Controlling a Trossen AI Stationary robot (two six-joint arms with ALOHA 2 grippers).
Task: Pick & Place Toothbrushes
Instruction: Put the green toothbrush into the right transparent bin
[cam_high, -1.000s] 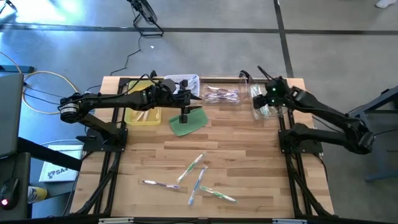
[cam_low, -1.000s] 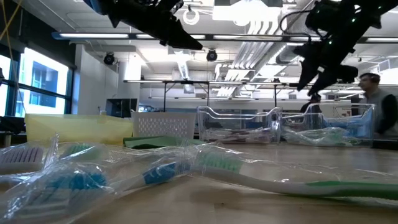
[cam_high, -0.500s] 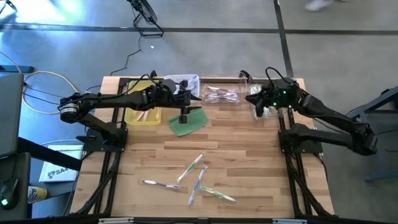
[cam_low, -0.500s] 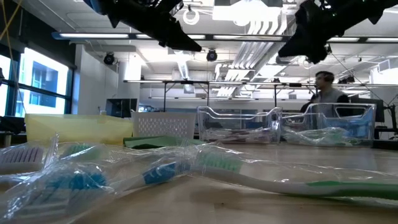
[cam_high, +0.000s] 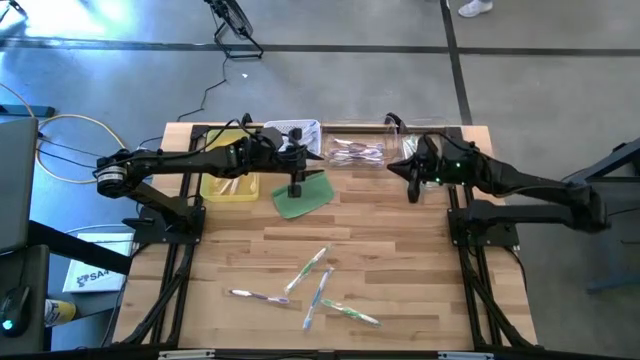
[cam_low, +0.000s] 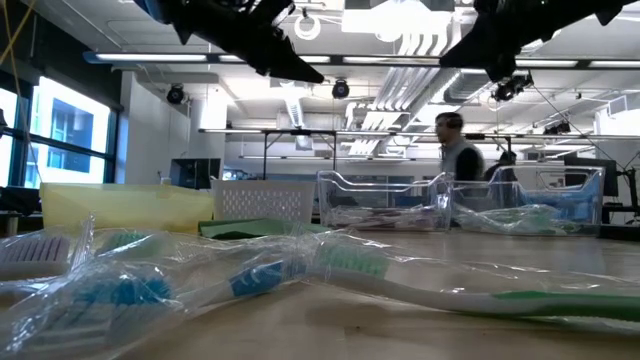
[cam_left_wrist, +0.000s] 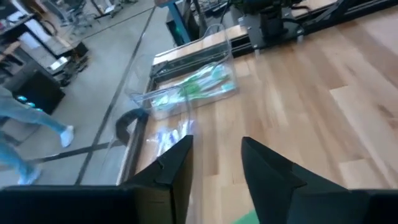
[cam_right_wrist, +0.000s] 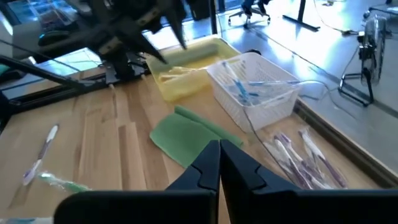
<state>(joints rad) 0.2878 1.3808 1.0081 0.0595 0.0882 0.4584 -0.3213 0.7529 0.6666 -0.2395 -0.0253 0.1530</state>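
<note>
Beside the clear bins (cam_high: 360, 152), right gripper (cam_high: 414, 196): fingers together, empty. Left gripper (cam_high: 296, 190): fingers apart, empty, above green pad (cam_high: 303, 197). Toothbrushes (cam_high: 310, 282) well forward of both. Step: between picks. Next: reach forward, open, descend.

Four wrapped toothbrushes (cam_high: 318, 288) lie flat, loosely scattered on the near surface (cam_high: 400, 260); others fill the far bins (cam_high: 355, 152)

arms (cam_high: 200, 158): dark, slim, jointed | fingers (cam_left_wrist: 267, 174): black, tapered wedges
</note>
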